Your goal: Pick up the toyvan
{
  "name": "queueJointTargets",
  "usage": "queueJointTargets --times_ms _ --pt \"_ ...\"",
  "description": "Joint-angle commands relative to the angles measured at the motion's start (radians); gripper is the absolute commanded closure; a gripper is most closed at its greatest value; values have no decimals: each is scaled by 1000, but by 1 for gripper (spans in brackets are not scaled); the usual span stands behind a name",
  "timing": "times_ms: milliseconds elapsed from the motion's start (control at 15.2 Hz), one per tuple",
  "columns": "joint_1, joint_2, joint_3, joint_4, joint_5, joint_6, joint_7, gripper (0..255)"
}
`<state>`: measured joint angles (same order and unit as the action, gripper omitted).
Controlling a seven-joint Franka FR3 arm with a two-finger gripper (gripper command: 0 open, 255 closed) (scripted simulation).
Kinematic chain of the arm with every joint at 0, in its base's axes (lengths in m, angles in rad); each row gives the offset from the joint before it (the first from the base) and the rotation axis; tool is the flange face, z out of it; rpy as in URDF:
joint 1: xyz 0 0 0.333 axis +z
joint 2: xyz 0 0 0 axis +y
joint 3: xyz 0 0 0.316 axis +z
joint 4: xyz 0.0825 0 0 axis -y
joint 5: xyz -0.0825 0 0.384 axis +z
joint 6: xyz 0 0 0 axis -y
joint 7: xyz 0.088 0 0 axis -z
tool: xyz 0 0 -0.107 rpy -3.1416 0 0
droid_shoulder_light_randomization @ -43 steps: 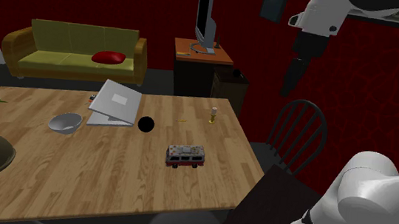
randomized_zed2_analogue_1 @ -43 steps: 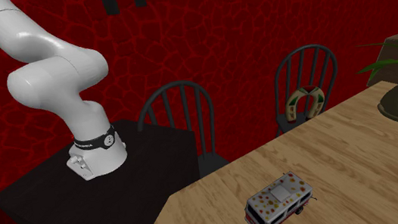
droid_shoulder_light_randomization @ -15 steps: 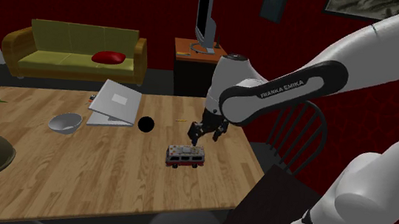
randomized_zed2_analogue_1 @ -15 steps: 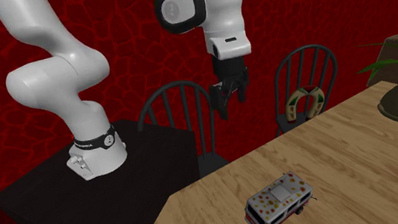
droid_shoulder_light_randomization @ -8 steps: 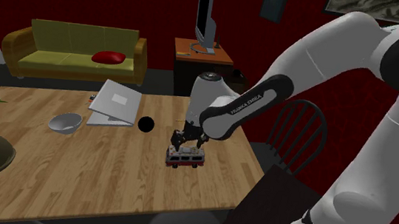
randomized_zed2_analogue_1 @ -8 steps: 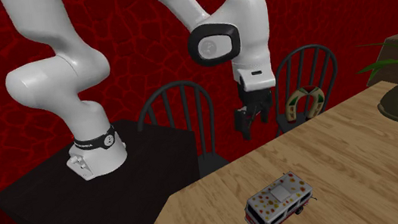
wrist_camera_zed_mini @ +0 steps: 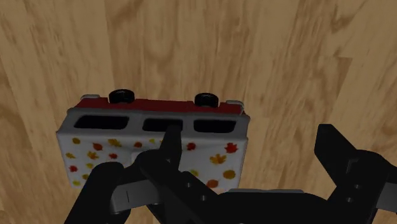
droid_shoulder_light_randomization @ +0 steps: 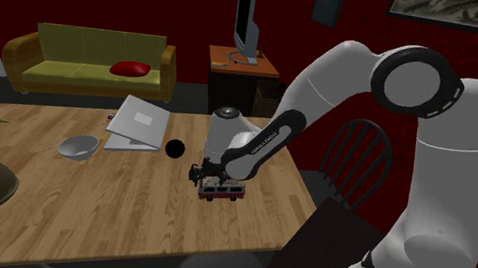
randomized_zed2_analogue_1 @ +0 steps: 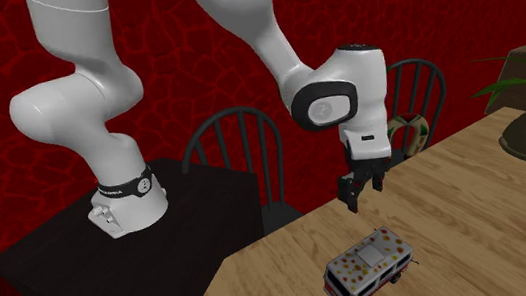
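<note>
Descent is the main change we see: over the last moments the arm has swung down from high above the desk, and the end effector now hangs just over the toy van with its fingers spread and clasping nothing. The van stands upright on its wheels on the wood, toward the shoulder view's right and near the desk's near edge, and it has not shifted. In the wrist view one finger sits over the roof, so we judge a small sideways correction is due before lowering and closing.
</note>
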<state>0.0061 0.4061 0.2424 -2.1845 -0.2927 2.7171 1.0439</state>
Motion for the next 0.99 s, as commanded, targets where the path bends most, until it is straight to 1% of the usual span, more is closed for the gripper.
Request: queueJointTargets --times_ms 0,132,594,726,792,924 --pt "26 86 -38 79 -29 12 45 0" --pt "47 143 -62 132 -41 19 76 0" --pt "74 226 -97 156 -70 80 102 0" --pt "76 233 -99 159 -72 85 104 0" --pt "76 234 -100 160 -72 85 104 255" --pt "77 234 -100 160 -72 85 104 255"
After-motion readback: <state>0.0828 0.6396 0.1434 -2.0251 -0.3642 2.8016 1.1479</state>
